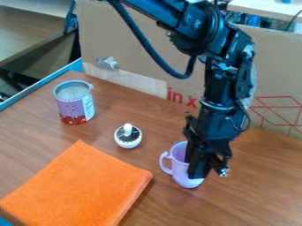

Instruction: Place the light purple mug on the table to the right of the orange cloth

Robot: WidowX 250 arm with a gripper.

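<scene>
Looking closely, we find the gripper [199,171] hiding part of the mug [179,168]; whether it grasps, we cannot tell. The mug sits well in from the worktop's [254,190] far edge, near the partly cut-off cloth [77,190].

Cardboard wall [141,48] behind wooden tabletop [259,194]

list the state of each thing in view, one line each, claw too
Claw: pointing down at the mug, hiding part of it
Mug: on its base, open top up, handle turned away from the claw
Tin: upright, top open
Round white object: knob up, resting on the table
Orange cloth: lying flat
Table: in use, bearing the items above
</scene>
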